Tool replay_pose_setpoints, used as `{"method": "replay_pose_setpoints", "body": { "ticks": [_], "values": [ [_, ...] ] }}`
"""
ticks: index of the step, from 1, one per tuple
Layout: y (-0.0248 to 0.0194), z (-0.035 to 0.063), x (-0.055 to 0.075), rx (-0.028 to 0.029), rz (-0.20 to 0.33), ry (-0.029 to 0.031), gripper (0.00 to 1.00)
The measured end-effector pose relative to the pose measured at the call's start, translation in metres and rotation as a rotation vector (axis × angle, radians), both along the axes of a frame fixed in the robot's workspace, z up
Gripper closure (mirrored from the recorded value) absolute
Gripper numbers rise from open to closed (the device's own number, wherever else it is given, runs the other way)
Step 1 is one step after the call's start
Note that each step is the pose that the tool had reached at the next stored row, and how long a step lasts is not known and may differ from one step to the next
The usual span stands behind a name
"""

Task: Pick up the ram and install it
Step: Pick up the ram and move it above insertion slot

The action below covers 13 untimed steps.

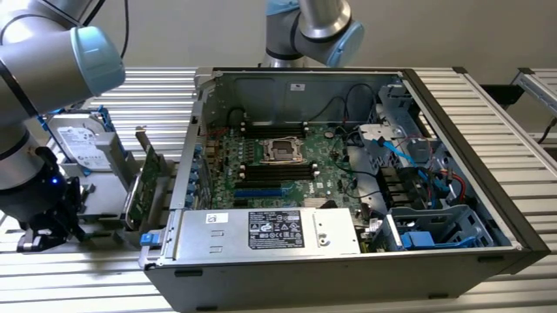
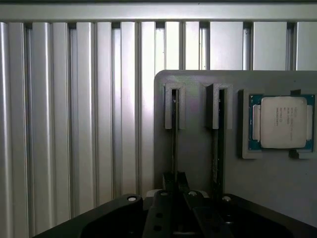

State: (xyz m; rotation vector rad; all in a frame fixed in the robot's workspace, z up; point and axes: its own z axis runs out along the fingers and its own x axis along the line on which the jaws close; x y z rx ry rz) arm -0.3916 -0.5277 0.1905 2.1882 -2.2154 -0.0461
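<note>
Silver aluminium slats form the table [image 2: 74, 129] that carries a flat grey fixture plate [image 2: 267, 193] with two slotted holders. A long, thin ram stick [image 2: 174, 139], edge-on to us, stands in one holder. Our black two-fingered gripper [image 2: 175, 179] is pressed together on the stick's near end, pinching it by both faces. A second edge-on stick [image 2: 216, 144] sits in the neighbouring holder, just beside the first, and a square silver-lidded processor chip [image 2: 283, 122] lies in a pocket beyond it. At the exterior view's left, the pale grey robot arm [image 1: 35, 98] reaches down beside a large green expansion card [image 1: 148, 182]. The open black computer case [image 1: 496, 195] with its green motherboard [image 1: 301, 173] lies to the exterior view's right.
</note>
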Motion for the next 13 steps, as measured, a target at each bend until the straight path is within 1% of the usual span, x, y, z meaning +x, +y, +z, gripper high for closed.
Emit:
{"method": "replay_pose_setpoints", "body": {
  "ticks": [2,3,5,7,11,13],
  "values": [
    [0.0,0.0005,0.0,0.0003,0.0,0.0031,0.86],
    [0.0001,0.0016,0.0,0.0005,0.0,0.0053,0.86],
    [0.0003,0.0049,0.0,0.0019,0.0,0.0073,0.86],
    [0.0001,0.0118,0.0,0.0003,0.0,0.0122,0.86],
    [0.0,0.0249,0.0,0.0002,0.0,0.0189,0.86],
    [0.0,0.033,0.0,0.0001,0.0,0.0217,0.86]
  ]
}}
